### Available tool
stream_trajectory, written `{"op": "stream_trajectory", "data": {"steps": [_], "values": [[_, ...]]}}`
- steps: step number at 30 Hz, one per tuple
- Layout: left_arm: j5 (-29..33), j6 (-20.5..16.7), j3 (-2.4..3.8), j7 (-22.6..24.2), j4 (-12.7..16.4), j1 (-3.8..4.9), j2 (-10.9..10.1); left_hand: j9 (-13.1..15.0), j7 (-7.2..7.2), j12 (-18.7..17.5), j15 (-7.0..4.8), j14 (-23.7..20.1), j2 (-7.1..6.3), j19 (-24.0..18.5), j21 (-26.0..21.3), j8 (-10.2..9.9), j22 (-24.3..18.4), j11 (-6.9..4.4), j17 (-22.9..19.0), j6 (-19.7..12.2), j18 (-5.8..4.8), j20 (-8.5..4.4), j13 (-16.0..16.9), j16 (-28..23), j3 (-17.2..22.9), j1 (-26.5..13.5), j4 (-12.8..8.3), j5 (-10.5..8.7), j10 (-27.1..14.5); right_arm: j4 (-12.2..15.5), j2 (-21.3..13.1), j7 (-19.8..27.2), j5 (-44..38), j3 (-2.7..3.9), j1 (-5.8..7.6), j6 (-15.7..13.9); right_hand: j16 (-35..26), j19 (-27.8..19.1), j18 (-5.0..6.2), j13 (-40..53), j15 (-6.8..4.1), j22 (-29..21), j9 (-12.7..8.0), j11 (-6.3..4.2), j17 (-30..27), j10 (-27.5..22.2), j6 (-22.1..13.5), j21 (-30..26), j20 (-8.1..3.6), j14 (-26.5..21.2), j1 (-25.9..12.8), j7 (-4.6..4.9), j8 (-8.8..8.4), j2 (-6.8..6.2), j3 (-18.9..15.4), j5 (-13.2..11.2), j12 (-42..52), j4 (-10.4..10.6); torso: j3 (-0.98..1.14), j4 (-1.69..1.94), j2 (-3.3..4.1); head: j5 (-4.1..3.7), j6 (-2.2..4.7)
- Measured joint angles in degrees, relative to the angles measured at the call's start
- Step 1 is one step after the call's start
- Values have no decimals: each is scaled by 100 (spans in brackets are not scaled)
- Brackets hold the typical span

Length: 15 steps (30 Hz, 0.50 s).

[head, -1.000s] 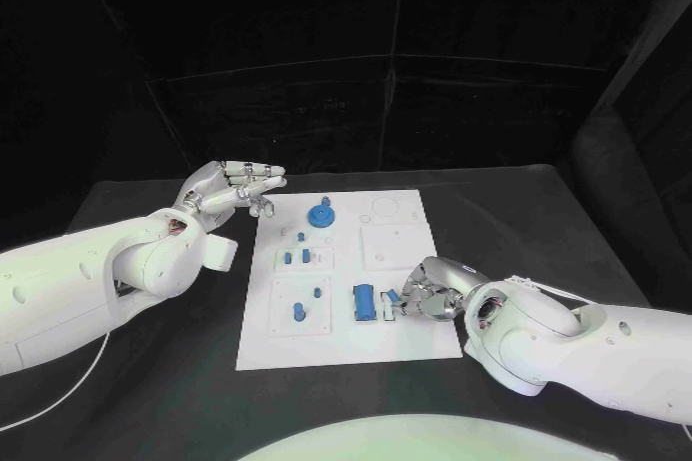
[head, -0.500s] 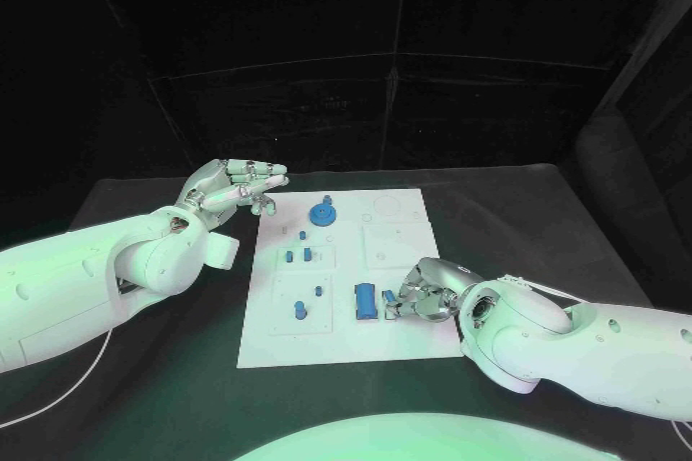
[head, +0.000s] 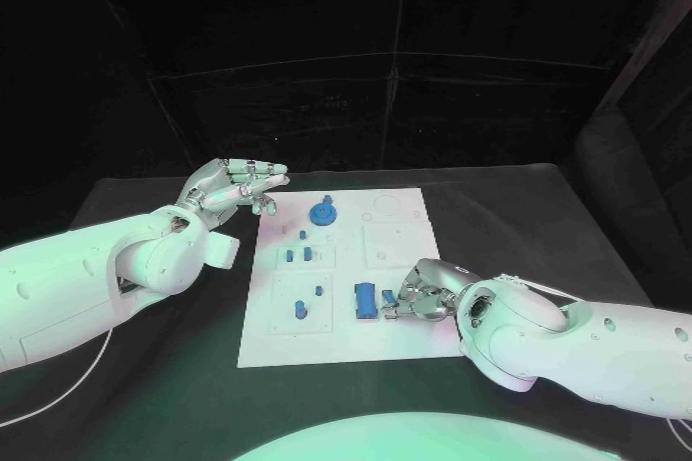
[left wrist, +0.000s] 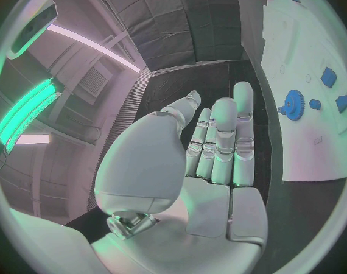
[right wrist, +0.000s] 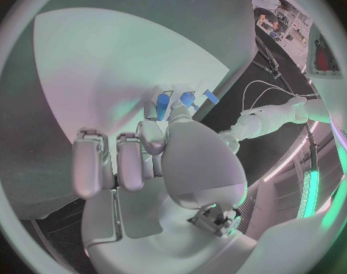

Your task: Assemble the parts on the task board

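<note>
The white task board lies in the middle of the black table. On it are a blue gear, small blue parts below the gear, another small part and a blue block. My right hand hovers over the board's near right, fingers curled, pinching a small blue part just right of the block. The right wrist view shows that part at the fingertips of the right hand. My left hand hovers off the board's far left corner, fingers apart, holding nothing; from the left hand the gear lies to the right.
Bare black table surrounds the board on all sides. Dark curtains close off the back. The board's right half has unfilled recesses.
My right hand has crept slightly left toward the blue block with the small part at its fingertips. The left hand has stayed still.
</note>
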Motion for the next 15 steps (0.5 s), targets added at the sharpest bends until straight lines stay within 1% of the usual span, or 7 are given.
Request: {"op": "stream_trajectory", "data": {"steps": [1,3,6,8,10,15], "values": [[0,1,0,0,0,0,0,0,0,0,0,0,0,0,0,0,0,0,0,0,0,0,0,0,0,0,0,0,0,-2,3,-4,-5,0,0,1,0,0,0,7,0,0,9,0,0,0,0,0,0,0,-82,0,0,5,-54,-255,0,4,-1,0,0,0,0],[0,2,0,-1,-1,0,1,0,0,0,0,0,0,0,0,0,0,0,0,0,1,0,0,0,0,0,0,0,0,-11,8,-12,-17,0,0,1,0,0,0,10,0,0,34,0,0,0,0,0,0,0,-227,0,0,-4,-143,-614,0,9,-1,-1,0,0,-3],[0,3,0,-2,-1,0,2,0,0,0,0,0,0,0,0,0,0,0,0,0,0,0,0,0,0,0,0,0,0,-22,7,-17,-28,0,0,-2,0,0,0,16,0,0,57,0,0,0,0,0,0,0,-451,0,0,-74,-215,-927,0,20,-1,-1,0,0,0],[0,5,0,-4,0,0,2,0,0,0,0,0,0,0,0,0,0,0,0,0,0,0,0,0,0,0,0,0,0,-32,3,-19,-36,0,0,-6,0,0,0,15,1,0,71,0,0,0,0,0,0,0,-578,0,0,-122,-215,-1047,0,20,-1,-1,-1,0,3],[0,6,0,-5,3,0,0,0,0,0,0,0,0,0,0,0,0,0,0,0,0,0,0,0,0,0,0,0,0,-40,-3,-19,-41,0,0,-9,0,0,0,15,1,0,80,0,0,0,0,0,0,0,-634,0,0,-177,-215,-1090,0,20,-1,-1,-1,0,5],[0,9,0,-8,4,0,-4,0,0,0,0,0,0,0,0,0,0,0,0,0,0,0,0,0,0,0,0,0,0,-42,-15,-18,-50,0,0,-16,0,0,0,3,1,0,82,0,-1,-1,0,0,0,0,-689,0,-1,-181,-215,-1090,-23,20,0,-1,-1,-3,4]]}}
